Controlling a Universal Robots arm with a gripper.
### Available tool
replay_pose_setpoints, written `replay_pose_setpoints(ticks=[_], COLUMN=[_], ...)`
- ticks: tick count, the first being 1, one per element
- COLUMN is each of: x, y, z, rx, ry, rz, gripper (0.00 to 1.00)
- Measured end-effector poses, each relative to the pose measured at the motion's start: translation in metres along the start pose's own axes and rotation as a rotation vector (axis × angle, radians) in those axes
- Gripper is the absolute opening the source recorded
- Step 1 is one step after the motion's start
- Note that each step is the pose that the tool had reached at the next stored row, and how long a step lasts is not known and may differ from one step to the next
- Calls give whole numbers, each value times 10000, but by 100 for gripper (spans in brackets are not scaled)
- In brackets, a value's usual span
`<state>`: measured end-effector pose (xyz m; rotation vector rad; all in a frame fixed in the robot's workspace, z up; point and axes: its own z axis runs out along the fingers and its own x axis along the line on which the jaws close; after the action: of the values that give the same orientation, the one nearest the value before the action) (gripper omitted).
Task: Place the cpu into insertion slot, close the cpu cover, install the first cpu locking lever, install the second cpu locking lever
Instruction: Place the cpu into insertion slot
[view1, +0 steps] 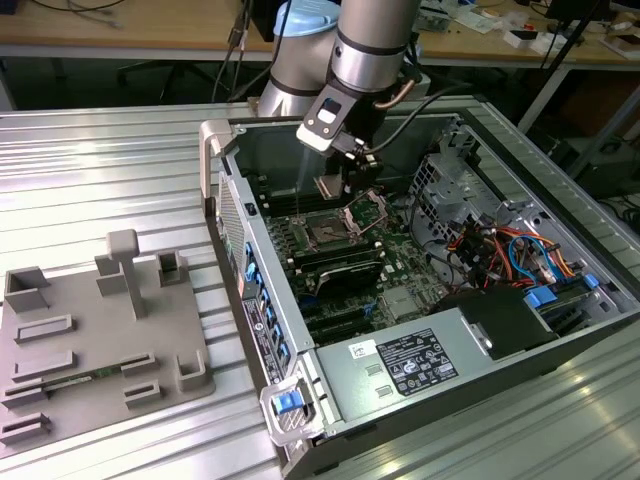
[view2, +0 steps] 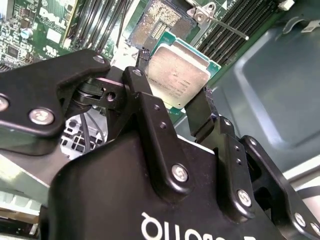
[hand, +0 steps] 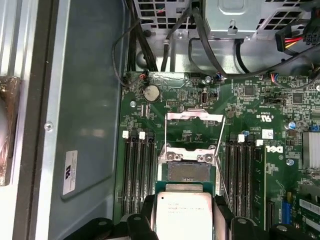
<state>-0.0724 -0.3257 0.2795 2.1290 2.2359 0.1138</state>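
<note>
Ribbed metal tabletop (view1: 100, 170) carries an open computer case (view1: 225, 200) lying on its side, with a grey fixture plate (view1: 90, 340) at the exterior view's left. The arm (view1: 375, 40) reaches down into the case over the board.

The pincer (view2: 172, 97) is closed on the cpu (view2: 180, 75), its two black fingers (view2: 142, 85) pressing opposite edges, metal top facing the camera. In both wrist views the chip hangs above the board, apart from it and close to the slot (hand: 187, 172), whose bare contact field shows in the second wrist view. The slot is unfilled. The cover (view1: 366, 208) stands raised, and a thin lever (view2: 227, 27) lies free beside it, so the way in looks unblocked.

To seat the chip well, I judge it should be kept level and square to the slot's sides, then brought straight down with no sideways drag across the contacts. Its rim notches ought to match the slot's keys; whether they do is too small to tell. The grip on the edges looks even, which should help a flat release.
</note>
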Motion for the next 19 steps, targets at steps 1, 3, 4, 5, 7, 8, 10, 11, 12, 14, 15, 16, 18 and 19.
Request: replay_pose_setpoints(ticks=[1, 3, 4, 5, 7, 8, 10, 11, 12, 14, 15, 16, 18, 19], x=[0, -1, -1, -2, -2, -2, -4, -5, -5, -6, -6, -7, -7, -8], y=[-2, -7, -9, -11, -15, -15, -1, 4, 6, 11, 15, 17, 21, 21], z=[19, 72, 100, 118, 164, 184, 257, 290, 313, 333, 336, 342, 363, 386], rx=[0, 1, 1, 1, 1, 0, 30, 51, 75, 187, 255, 322, 327, 327], ry=[1, -1, 0, -1, -1, -1, 0, 2, 3, 8, 11, 14, 14, 14], rz=[0, 0, 0, 0, 1, 2, 1, 1, 2, 5, 10, 19, 25, 27], gripper=[55, 55, 55, 55, 55, 55, 55, 55, 55, 55, 55, 55, 55, 55])
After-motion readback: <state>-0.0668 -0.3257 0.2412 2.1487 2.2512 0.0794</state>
